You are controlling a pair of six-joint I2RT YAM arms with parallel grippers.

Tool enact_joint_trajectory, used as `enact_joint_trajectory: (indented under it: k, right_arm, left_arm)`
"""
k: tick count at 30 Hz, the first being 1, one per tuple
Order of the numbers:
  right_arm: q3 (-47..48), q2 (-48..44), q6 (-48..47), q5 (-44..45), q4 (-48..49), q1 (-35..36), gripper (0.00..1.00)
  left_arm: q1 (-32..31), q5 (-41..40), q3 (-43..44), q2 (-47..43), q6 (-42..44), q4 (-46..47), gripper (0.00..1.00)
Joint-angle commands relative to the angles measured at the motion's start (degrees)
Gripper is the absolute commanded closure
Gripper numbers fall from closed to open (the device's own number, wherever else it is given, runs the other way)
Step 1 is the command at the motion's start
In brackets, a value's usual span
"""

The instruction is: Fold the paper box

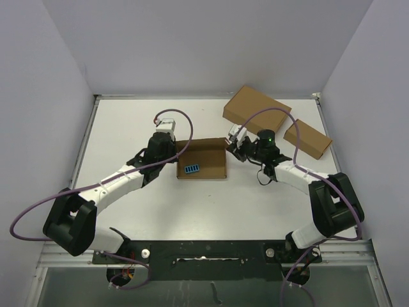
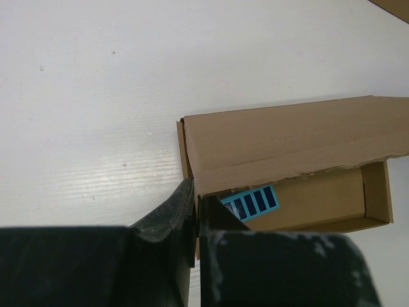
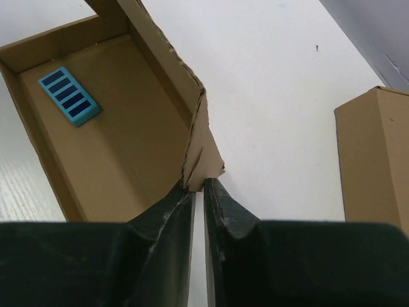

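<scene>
Cardboard of the paper box (image 1: pixel 211 160) lies open near the middle of the white counter (image 1: pixel 121 128), between the two arms, with its hollow side turned up. On the floor of the box, near the front left corner, there is a blue label (image 1: pixel 192 169) with dark bars.

The left end effector (image 2: pixel 197 192) is at the left side of the box. Its fingers are clenched on the left end of the raised lid, and only a thin gap shows between them. In the left wrist view a long panel (image 2: pixel 287 141) of the box leans over the interior and hides part of it. Its lower edge is uneven, and the blue label shows just under this edge.

The right end effector (image 3: pixel 204 185) is at the right side of the box. Its fingers are pressed together on the corner of a small flap (image 3: pixel 203 153), which is at the right end of the raised lid and has a crease along it. The edge of this flap is rough.

The largest brown box (image 1: pixel 255 110) rests closed at the far side of the counter, behind the right end effector and apart from the paper box. The smallest brown box (image 1: pixel 307 139) lies to the right of it, near the right edge of the counter. Neither one touches the paper box.
</scene>
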Motion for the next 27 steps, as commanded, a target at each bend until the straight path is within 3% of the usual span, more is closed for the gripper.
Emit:
enact_joint_trajectory:
  k: [1,6,14,27]
  right_arm:
    - [3.0,0.7,-0.9,0.7,3.1,1.0,0.92]
    - [3.8,1.2,-0.9,1.6,2.5,1.8,1.0]
    - [5.5,3.0,1.3,5.6,2.2,5.6,1.0]
    - [10.8,11.4,5.9,20.4,9.1,13.0,1.0]
  left_arm:
    - [0.3,1.3,3.0,0.2,-1.1,1.6,1.0]
    - [0.3,1.5,2.9,0.2,-1.9,1.4,1.0]
    - [0.3,2.3,2.8,-0.4,-4.5,1.2,1.0]
    - [1.8,0.6,4.3,-1.1,-4.7,-0.1,1.0]
